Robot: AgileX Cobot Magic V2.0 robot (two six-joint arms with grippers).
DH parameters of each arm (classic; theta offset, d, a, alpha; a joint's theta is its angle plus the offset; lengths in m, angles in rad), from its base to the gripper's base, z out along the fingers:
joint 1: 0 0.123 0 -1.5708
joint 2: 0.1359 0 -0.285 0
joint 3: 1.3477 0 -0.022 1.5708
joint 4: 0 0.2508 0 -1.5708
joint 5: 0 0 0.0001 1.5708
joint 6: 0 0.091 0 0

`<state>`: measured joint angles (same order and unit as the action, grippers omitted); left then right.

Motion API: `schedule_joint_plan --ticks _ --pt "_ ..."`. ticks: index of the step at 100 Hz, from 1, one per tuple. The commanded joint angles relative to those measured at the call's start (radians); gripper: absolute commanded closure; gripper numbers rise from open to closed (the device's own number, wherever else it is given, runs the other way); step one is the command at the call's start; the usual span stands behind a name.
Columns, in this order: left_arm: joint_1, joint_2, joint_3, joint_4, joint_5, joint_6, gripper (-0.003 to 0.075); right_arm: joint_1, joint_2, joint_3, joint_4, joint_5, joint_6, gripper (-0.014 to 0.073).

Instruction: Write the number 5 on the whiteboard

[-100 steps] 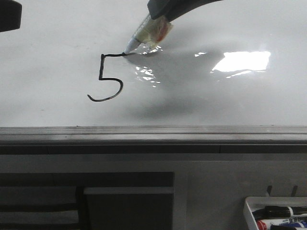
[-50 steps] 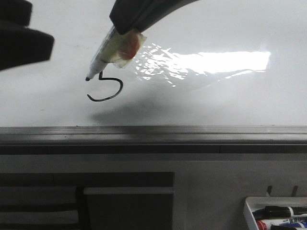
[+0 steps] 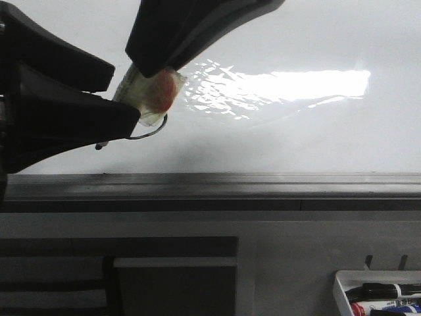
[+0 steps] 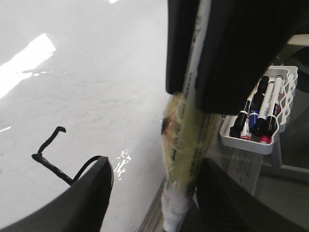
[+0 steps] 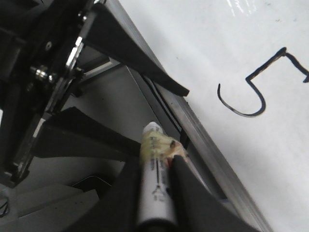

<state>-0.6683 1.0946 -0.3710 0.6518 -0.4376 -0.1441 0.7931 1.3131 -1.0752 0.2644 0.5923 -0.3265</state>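
- Landmark: the whiteboard (image 3: pixel 296 138), one board, glossy, with a band of glare across it and a grey metal strip (image 3: pixel 263 184) along its near edge; all places below are given against it.
- The number 5 (image 5: pixel 260 82): one digit, complete with top bar, upright stroke and hooked belly, on the left part of the whiteboard, a little in from the strip; in the front view only the foot of its hook shows, the rest hidden behind the arms.
- Right gripper (image 5: pixel 157 166): fingers pinching one marker (image 5: pixel 154 179) along its barrel; a yellowish wrapping with an orange patch rings the barrel just below the grip.
- Deciding relation: the marker's long axis runs down and to the left across the front view, and its tip shows there just below the left gripper; the right wrist view puts the tip off the writing face, out over the strip, with the digit lying well apart, further in on the board.
- Left gripper (image 3: pixel 99 99): fingers spread and holding nothing; it sits over the left end of the whiteboard, with the marker barrel passing between its fingers in the left wrist view.
- Nearness: both arms are over the digit's part of the board; only the right one carries the marker.
- Judgement: writing appears finished; the coming move looks like a handover or a stowing of the marker.
- Other count: one white tray (image 4: pixel 260 140) below the whiteboard to the right, holding at least four markers.
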Motion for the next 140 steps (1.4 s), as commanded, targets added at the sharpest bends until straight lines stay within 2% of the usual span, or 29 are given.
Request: schedule_joint_plan --ticks 1,10,22,25,59,65,72,76,77,80,85,89,102,116,126,140 --pt "-0.006 -0.008 -0.035 -0.027 -0.073 -0.01 0.0377 0.004 -0.035 -0.029 0.026 -0.043 -0.014 0.0641" --pt "-0.006 -0.008 -0.035 -0.015 -0.066 -0.01 0.0473 0.004 -0.036 -0.029 0.035 -0.045 -0.014 0.0641" --pt "-0.006 -0.008 -0.035 0.024 -0.066 -0.01 0.0709 0.004 -0.037 -0.029 0.039 -0.045 -0.014 0.0641" --pt "-0.006 -0.008 -0.035 0.024 -0.066 -0.01 0.074 0.004 -0.037 -0.029 0.042 -0.045 -0.014 0.0641" --pt "-0.006 -0.008 -0.035 0.024 -0.066 -0.01 0.0741 0.004 -0.037 -0.029 0.086 -0.082 -0.014 0.0624" --pt "-0.006 -0.008 -0.035 0.024 -0.066 -0.01 0.0741 0.004 -0.037 -0.029 0.091 -0.102 -0.014 0.0551" --pt "-0.006 -0.008 -0.035 0.016 -0.059 -0.01 0.0741 0.004 -0.037 -0.029 0.091 -0.121 -0.014 0.0374" --pt "-0.006 -0.008 -0.035 -0.007 -0.046 -0.01 0.0741 0.001 -0.037 -0.029 0.091 -0.14 -0.014 0.0232" --pt "-0.006 -0.008 -0.035 -0.013 -0.043 -0.01 0.0741 0.001 -0.037 -0.029 0.091 -0.14 -0.014 0.0232" --pt "-0.006 -0.011 -0.035 -0.043 -0.029 -0.01 0.0741 0.0 -0.039 -0.029 0.088 -0.156 -0.014 0.0146" --pt "-0.006 -0.014 -0.035 -0.131 0.017 -0.01 0.0741 -0.009 -0.041 -0.029 0.07 -0.177 -0.014 0.0069" --pt "-0.006 -0.023 -0.035 -0.212 0.055 -0.01 0.0741 -0.015 -0.049 -0.029 0.045 -0.186 -0.014 0.0065" --pt "0.02 -0.072 -0.037 -0.661 0.184 -0.01 0.0741 -0.031 -0.08 -0.029 0.006 -0.192 -0.014 0.0128" --pt "0.074 -0.098 -0.037 -0.949 0.224 -0.01 0.0741 -0.038 -0.106 -0.029 0.004 -0.192 -0.014 0.0202" --pt "0.112 -0.078 -0.039 -1.007 0.239 -0.01 0.0741 -0.038 -0.108 -0.029 0.004 -0.192 -0.014 0.0215" --pt "0.131 -0.025 -0.089 -1.008 0.357 -0.01 0.0741 -0.038 -0.108 -0.029 0.004 -0.19 -0.014 0.0214"
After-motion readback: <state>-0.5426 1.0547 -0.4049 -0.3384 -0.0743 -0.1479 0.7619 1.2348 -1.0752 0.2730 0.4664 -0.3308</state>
